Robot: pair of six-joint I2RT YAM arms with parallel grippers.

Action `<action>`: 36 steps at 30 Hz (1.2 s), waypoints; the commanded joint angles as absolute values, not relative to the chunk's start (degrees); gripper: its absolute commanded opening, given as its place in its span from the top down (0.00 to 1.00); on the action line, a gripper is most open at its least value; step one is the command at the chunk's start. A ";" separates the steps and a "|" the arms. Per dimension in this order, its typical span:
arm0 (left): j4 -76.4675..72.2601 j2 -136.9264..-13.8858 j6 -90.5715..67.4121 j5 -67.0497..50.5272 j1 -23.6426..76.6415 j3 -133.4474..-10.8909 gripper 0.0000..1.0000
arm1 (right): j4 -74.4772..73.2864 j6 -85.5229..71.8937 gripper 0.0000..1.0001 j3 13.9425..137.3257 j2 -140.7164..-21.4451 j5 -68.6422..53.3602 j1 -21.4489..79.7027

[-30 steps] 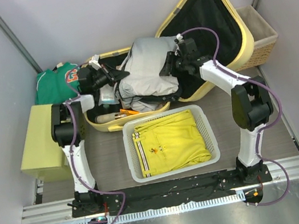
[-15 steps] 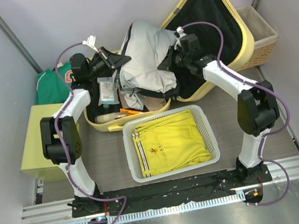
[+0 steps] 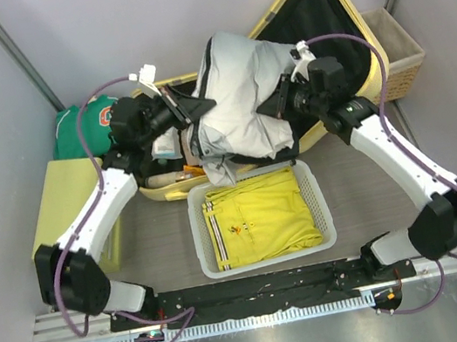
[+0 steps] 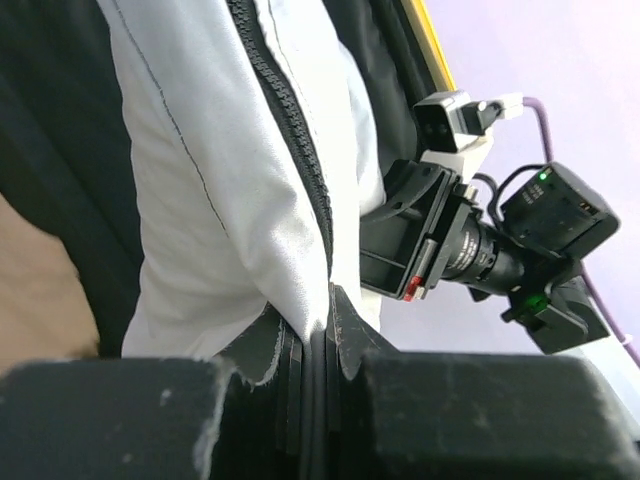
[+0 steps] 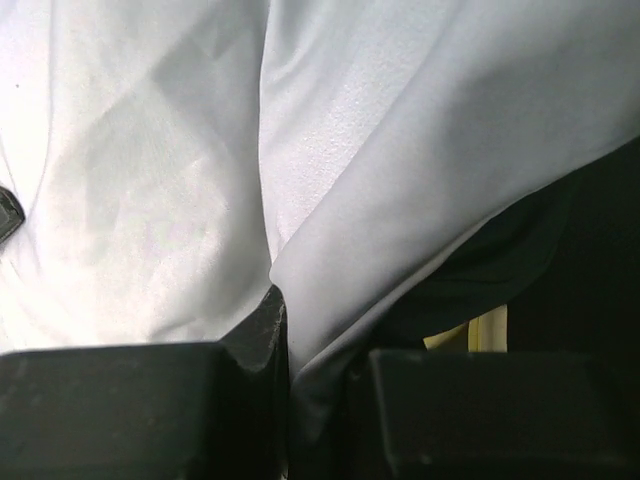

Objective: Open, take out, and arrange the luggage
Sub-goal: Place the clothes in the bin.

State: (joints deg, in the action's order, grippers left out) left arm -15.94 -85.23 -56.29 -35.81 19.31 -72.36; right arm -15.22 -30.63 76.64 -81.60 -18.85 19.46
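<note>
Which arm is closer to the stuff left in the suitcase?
Probably left: the left gripper hangs over the suitcase base, the right gripper by its lid. Both grip the grey jacket.

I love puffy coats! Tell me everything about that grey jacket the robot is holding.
The jacket is pale grey and smooth, with a black zipper and dark lining. Bunched up, it hangs in the air over the open yellow luggage. The left gripper and right gripper each pinch its cloth, one per side. Its bottom dangles toward the white basket.
</note>
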 commanded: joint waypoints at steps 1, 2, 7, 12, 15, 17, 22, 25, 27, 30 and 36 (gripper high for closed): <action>-10.55 -73.77 -54.05 -27.19 28.11 -66.90 1.00 | -18.09 -27.08 0.99 72.70 -70.61 -20.30 20.13; -10.20 -72.52 -54.14 -26.29 29.26 -64.19 1.00 | -19.93 -26.81 0.99 71.55 -68.92 -19.95 20.13; -7.38 -66.54 -55.89 -24.17 34.45 -55.91 1.00 | -22.67 -27.95 0.99 61.72 -58.73 -20.47 20.39; -5.98 -62.06 -57.04 -22.15 40.77 -48.09 1.00 | -27.50 -28.83 0.99 55.47 -50.12 -21.28 21.97; -6.41 -60.74 -57.66 -23.38 41.31 -44.04 1.00 | -30.14 -29.09 0.99 52.13 -46.25 -20.39 22.41; -5.72 -60.64 -56.35 -23.21 40.87 -42.54 1.00 | -29.28 -30.93 0.99 49.23 -44.83 -20.30 23.29; -0.35 -65.29 -49.84 -29.16 37.45 -44.65 1.00 | -20.58 -36.29 0.99 41.50 -46.21 -18.99 29.43; 2.26 -68.01 -46.60 -34.60 32.53 -45.08 1.00 | -17.23 -37.26 0.95 40.69 -49.47 -14.69 36.46; 7.61 -69.51 -43.44 -37.43 29.10 -46.31 1.00 | -17.14 -37.09 0.74 41.31 -52.46 -12.40 39.02; 18.05 -72.50 -34.65 -38.58 26.37 -50.44 1.00 | -18.89 -34.73 0.29 43.32 -53.26 -10.20 39.64; 31.44 -78.74 -21.63 -39.29 24.08 -58.88 1.00 | -32.24 -23.66 0.12 56.41 -53.26 -5.63 39.64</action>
State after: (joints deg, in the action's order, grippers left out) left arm 19.16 -75.90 -33.28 -35.44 25.30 -53.56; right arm -27.55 -32.34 45.32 -54.04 -10.46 39.68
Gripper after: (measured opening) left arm 0.103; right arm 0.862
